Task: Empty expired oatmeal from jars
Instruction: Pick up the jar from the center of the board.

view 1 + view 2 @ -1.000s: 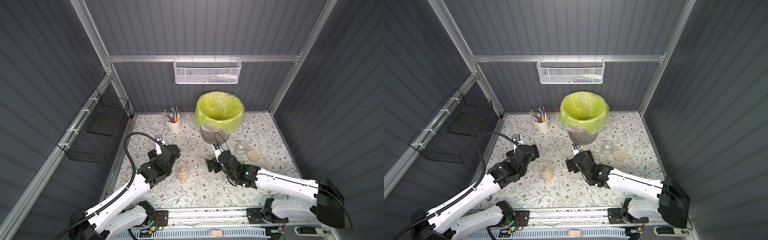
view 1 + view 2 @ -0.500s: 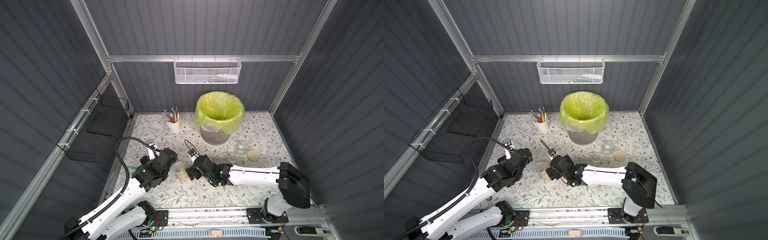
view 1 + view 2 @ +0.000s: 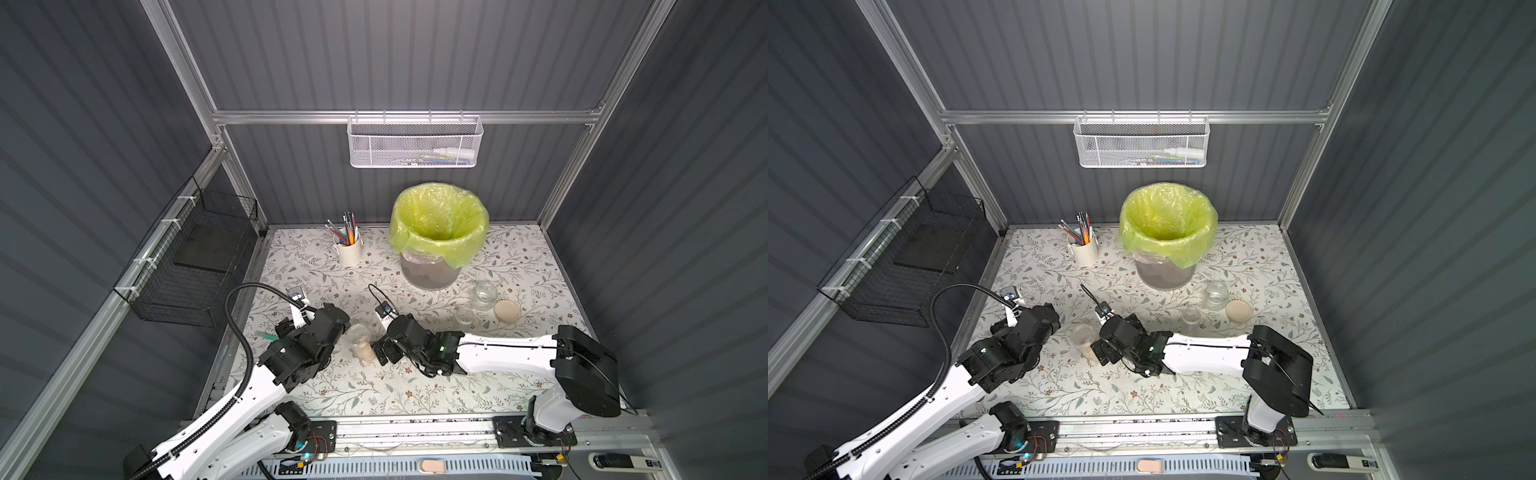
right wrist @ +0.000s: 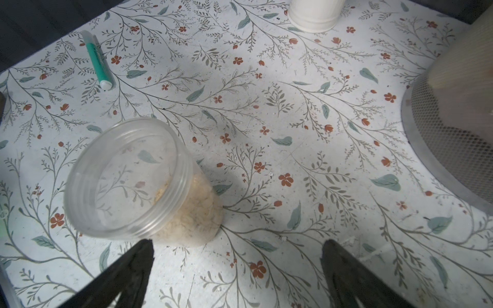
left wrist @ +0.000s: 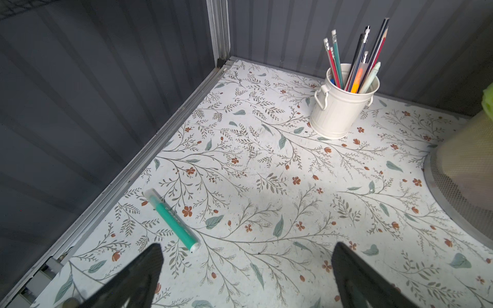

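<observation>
Open jar [image 4: 128,181] stands upright on the table [image 4: 293,160], oatmeal [image 4: 194,213] in its bottom. The right tool [image 4: 237,244] is spread wide and empty, jar just beyond one finger. The left tool [image 5: 246,248] is likewise wide and empty.

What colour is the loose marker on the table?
The marker is teal green; clearest in the left wrist view.

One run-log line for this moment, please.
left gripper: open, empty | right gripper: open, at oatmeal jar, not gripping | jar: standing, lidless | oatmeal: inside jar | bin: not reached
</observation>
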{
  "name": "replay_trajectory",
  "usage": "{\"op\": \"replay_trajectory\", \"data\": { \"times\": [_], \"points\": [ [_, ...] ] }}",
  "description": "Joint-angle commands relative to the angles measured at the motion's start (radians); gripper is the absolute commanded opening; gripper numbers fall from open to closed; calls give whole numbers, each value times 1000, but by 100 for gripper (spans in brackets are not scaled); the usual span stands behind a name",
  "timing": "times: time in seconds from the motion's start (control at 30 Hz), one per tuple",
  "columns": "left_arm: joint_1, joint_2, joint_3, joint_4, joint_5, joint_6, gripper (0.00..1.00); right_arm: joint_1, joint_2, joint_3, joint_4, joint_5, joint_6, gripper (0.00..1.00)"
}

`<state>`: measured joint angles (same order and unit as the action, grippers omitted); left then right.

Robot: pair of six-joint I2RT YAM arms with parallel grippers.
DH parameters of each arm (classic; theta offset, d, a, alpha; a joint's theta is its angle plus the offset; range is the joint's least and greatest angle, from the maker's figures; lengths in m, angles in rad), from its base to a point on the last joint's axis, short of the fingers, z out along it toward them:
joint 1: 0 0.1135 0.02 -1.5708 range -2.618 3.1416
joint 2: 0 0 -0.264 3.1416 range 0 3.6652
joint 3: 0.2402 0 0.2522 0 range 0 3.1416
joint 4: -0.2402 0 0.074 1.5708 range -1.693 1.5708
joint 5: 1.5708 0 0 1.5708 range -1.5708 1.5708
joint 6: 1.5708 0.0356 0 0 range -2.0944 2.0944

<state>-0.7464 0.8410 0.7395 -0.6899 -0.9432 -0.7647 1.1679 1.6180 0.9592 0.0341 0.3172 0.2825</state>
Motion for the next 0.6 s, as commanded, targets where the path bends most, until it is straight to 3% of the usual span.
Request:
{"op": "replay_trajectory", "data": {
  "times": [0.0, 0.37, 0.57],
  "points": [
    [5, 8, -3, 37, 3, -5, 100, 4, -16, -15, -4, -4, -9, 99],
    [5, 18, -8, 59, 15, 23, 100, 21, -51, -92, 87, -74, 17, 99],
    [5, 13, -6, 45, 32, 22, 100, 24, -6, -45, 96, -105, -10, 99]
  ]
}}
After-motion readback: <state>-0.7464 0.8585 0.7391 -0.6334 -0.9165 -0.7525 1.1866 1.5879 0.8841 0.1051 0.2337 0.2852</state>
